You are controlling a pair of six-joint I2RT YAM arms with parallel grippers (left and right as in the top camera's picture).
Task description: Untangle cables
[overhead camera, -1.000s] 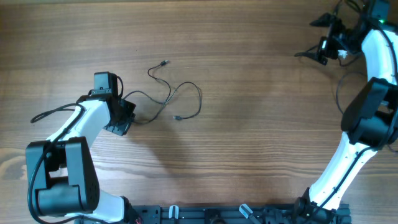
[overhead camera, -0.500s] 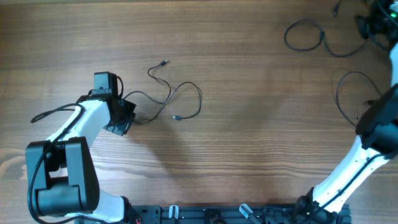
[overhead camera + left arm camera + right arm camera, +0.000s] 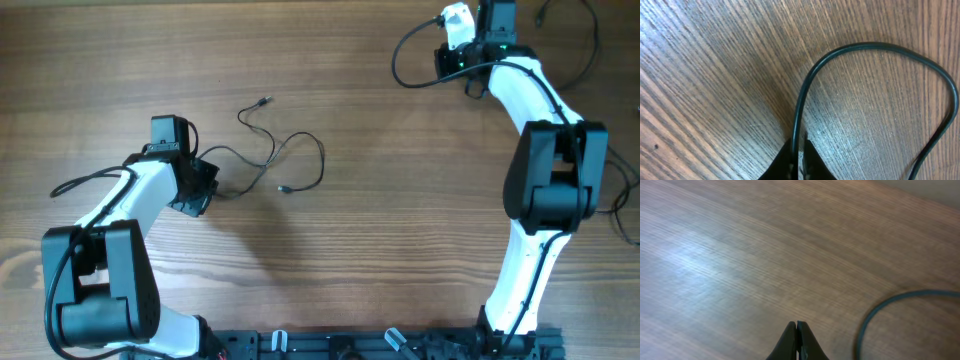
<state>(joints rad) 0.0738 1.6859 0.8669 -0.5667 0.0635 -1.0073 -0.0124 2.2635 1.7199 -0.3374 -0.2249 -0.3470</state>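
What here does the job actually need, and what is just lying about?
Job: cables; left gripper, shut on one; right gripper, shut, empty.
Lying about: arm cable; table.

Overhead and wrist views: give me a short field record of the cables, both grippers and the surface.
surface: wooden table
centre-left: thin black cable in loose loops, small plugs at two free ends
left arm: left gripper shut on the thin black cable, close to the wood
far side, right: second cable, one open loop lying flat
right arm: right gripper shut, nothing between its fingertips; second cable curves beside it, untouched
separation: the two cables lie well apart
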